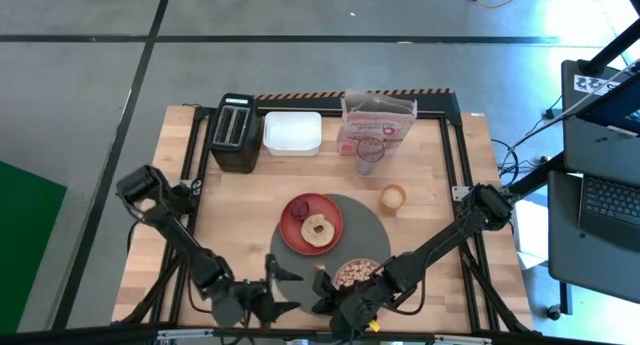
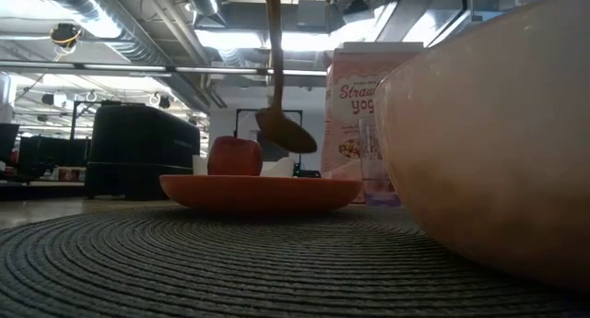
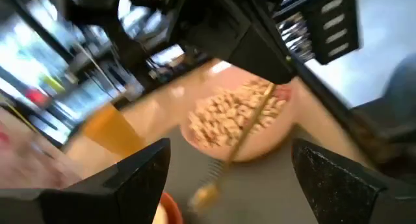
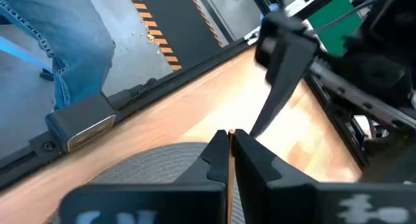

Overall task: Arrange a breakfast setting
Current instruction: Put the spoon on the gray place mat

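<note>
A round dark-grey mat [image 1: 340, 247] lies at the table's near middle. On it stands a red plate [image 1: 311, 223] with round toast [image 1: 318, 229] and a dark-red fruit piece [image 1: 298, 209], and a pink see-through bowl [image 1: 357, 275] of cereal. The pink cereal box [image 1: 377, 123] stands at the far edge. My right gripper [image 1: 322, 285] is shut on the thin gold spoon [image 2: 281, 124], just left of the bowl. My left gripper [image 1: 290, 288] is open and empty at the mat's near left edge, facing the bowl [image 3: 240, 120]. My right gripper pinches the spoon's thin handle [image 4: 230, 167] between its two fingers, at the handle's upper end. The spoon hangs below the fingers, tilted, with its bowl end [image 2: 288, 134] down and clear of the mat.
A black toaster [image 1: 235, 132] and a white rectangular tub [image 1: 292, 133] stand at the far left. A clear cup [image 1: 369, 156] stands in front of the cereal box, and a small round cup [image 1: 392, 196] sits right of the mat. The two grippers are close together.
</note>
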You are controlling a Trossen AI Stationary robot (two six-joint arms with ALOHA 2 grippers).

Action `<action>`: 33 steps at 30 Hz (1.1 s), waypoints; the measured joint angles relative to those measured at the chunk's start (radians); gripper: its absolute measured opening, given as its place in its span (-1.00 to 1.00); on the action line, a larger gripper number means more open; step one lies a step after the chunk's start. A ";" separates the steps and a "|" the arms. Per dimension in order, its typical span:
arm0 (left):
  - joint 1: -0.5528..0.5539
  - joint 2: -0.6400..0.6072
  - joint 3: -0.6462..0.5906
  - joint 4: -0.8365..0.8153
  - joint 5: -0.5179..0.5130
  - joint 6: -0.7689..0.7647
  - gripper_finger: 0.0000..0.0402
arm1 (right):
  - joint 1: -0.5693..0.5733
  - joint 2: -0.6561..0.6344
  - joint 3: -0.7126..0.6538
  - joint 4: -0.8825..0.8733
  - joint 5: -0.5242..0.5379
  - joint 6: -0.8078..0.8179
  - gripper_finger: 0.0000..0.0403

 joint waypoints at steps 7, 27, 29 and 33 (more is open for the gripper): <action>0.067 -0.096 -0.059 0.010 0.247 -0.751 0.56 | 0.000 0.000 0.000 -0.002 0.026 -0.064 -0.96; 0.172 -0.081 -0.203 0.297 0.464 -1.693 0.56 | 0.055 0.001 -0.002 -0.096 0.160 -0.137 -0.96; 0.179 -0.081 -0.207 0.282 0.464 -1.799 0.56 | 0.067 0.004 -0.002 -0.104 0.209 -0.161 -0.96; 0.204 -0.081 -0.208 0.284 0.463 -1.874 0.56 | 0.080 0.011 -0.002 -0.081 0.253 -0.188 -0.95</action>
